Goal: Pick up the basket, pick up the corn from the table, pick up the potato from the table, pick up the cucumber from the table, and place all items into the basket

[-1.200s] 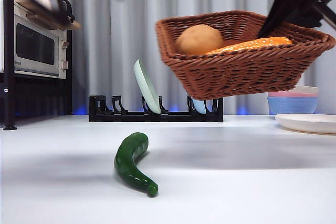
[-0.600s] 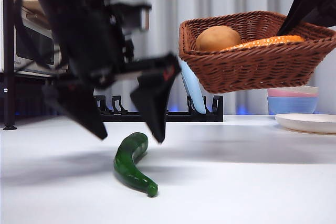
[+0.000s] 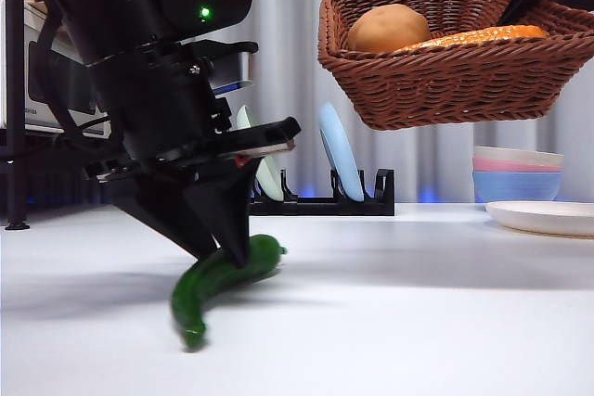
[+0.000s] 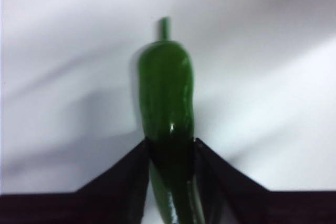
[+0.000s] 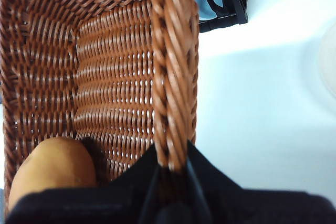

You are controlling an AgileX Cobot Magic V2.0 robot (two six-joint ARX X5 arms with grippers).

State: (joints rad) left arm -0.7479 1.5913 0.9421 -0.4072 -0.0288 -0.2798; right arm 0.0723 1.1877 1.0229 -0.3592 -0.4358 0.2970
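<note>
The dark green cucumber (image 3: 218, 280) lies on the white table (image 3: 418, 322), its tip pointing toward the front. My left gripper (image 3: 225, 257) has come down on it and is shut on its thick part. The left wrist view shows the cucumber (image 4: 165, 93) squeezed between the left gripper's (image 4: 170, 153) jaws. My right gripper (image 5: 170, 163) is shut on the braided rim of the wicker basket (image 5: 121, 77) and holds it in the air at the upper right (image 3: 445, 71). The tan potato (image 3: 388, 27) and the orange-yellow corn (image 3: 473, 37) lie in the basket. The potato also shows in the right wrist view (image 5: 50, 169).
A black dish rack (image 3: 367, 201) with upright plates stands at the back. A microwave (image 3: 28, 81) stands at the far left behind the arm. Stacked bowls (image 3: 518, 173) and a white plate (image 3: 543, 217) sit at the right.
My left arm came down from above and its jaws shut on the cucumber, which has turned and shifted left. The basket has moved right and risen a little.
</note>
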